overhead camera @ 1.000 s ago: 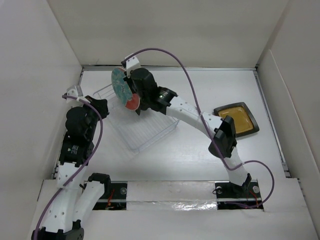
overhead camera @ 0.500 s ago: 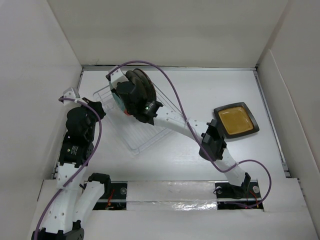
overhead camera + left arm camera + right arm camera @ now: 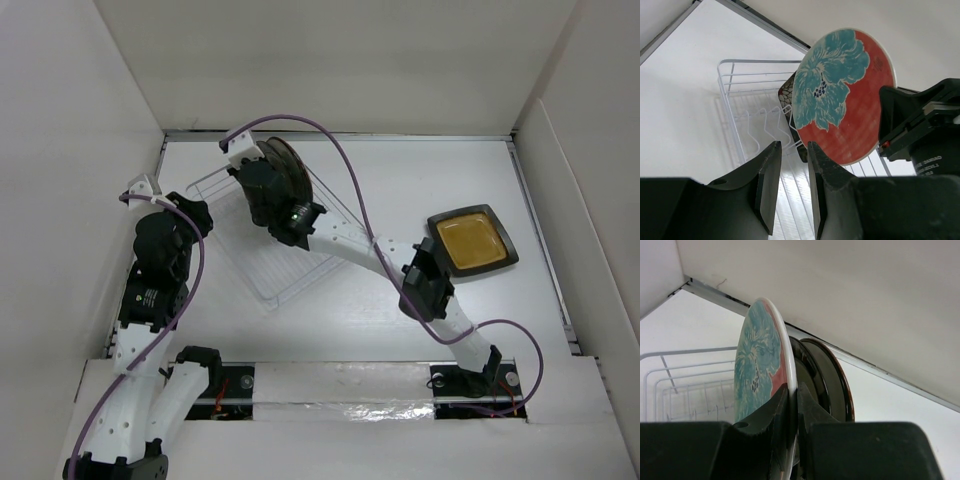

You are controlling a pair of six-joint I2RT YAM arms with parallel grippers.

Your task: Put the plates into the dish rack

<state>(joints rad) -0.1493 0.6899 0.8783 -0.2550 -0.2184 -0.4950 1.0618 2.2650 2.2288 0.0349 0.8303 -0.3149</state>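
Here's the dish rack (image 3: 285, 272), set at a slant on the left half of the table (image 3: 430, 330). The right arm reaches clear across to its far end. Two dark plates (image 3: 827, 375) stand upright there already. The red-and-teal plate (image 3: 842, 95) is up on edge just in front of them, its face parallel to theirs. The right gripper (image 3: 791, 396) has it nipped tight by the rim, fingers on either face, with the disc rising straight out from the jaws. So the slots lie below the plate's lower edge, and the drop, I'd say, is down along that edge. I can't tell whether it touches the wires yet. The left gripper (image 3: 792, 147) sits nearer the rack's near-left side, looking up at the painted face, its jaws a narrow gap apart around nothing. The black square amber-centred plate (image 3: 472, 240) waits flat, well off to the right.
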